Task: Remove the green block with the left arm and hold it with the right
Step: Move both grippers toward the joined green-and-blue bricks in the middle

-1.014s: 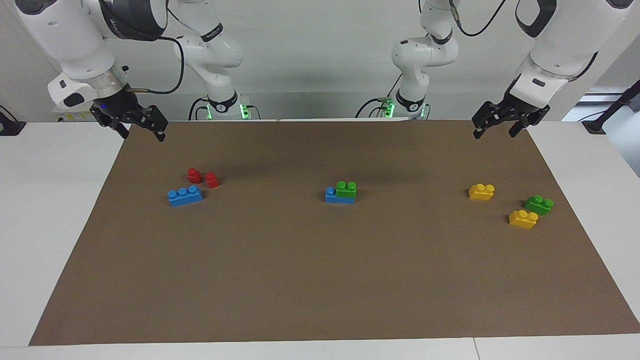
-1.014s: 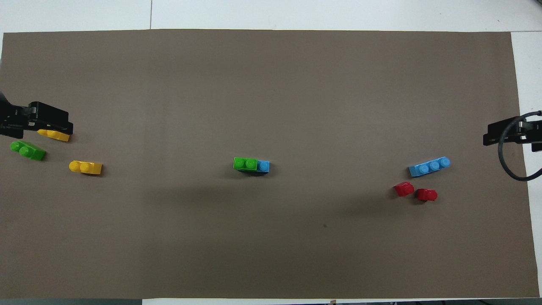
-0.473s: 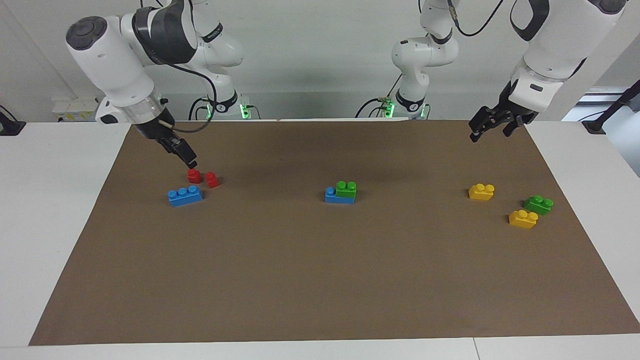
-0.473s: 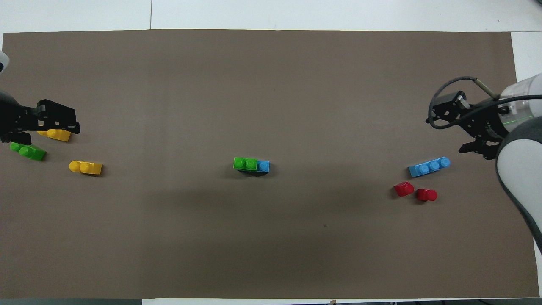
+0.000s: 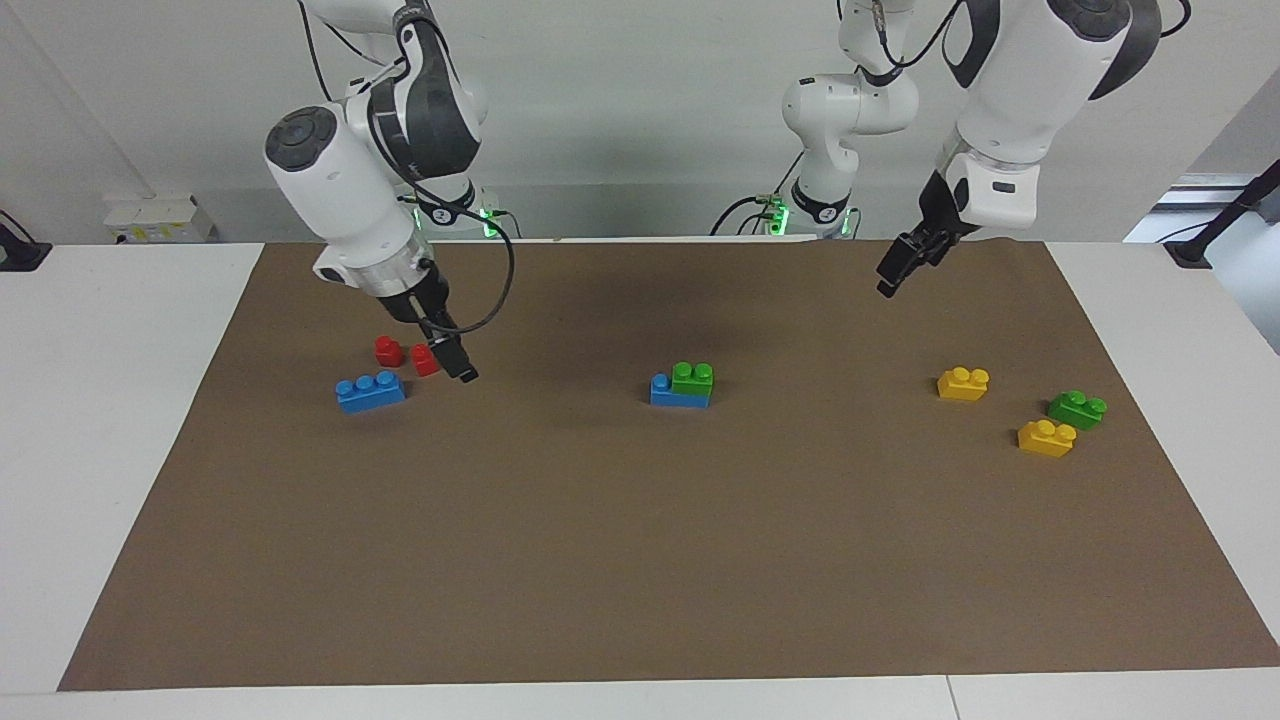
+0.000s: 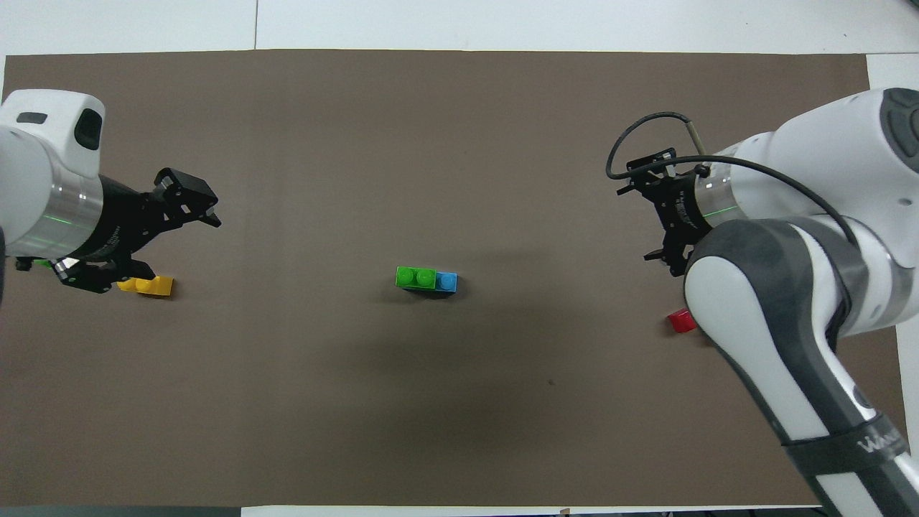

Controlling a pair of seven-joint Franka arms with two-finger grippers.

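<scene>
- Green block (image 5: 692,377) (image 6: 416,276): sits on a blue brick (image 5: 664,391) (image 6: 446,281) at mid-mat (image 5: 640,560).
- Left gripper (image 5: 893,270) (image 6: 188,201): in the air over bare mat, at 1 o'clock from the stack in the facing view; fingers fully open.
- Right gripper (image 5: 458,364): just beside two red blocks (image 5: 405,355), at 9 o'clock from the stack; fingers fully open.

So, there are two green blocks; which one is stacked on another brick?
The green block in the middle of the mat: it sits on a blue brick. The other green block, at the left arm's end, lies directly on the mat beside a yellow brick.
</scene>
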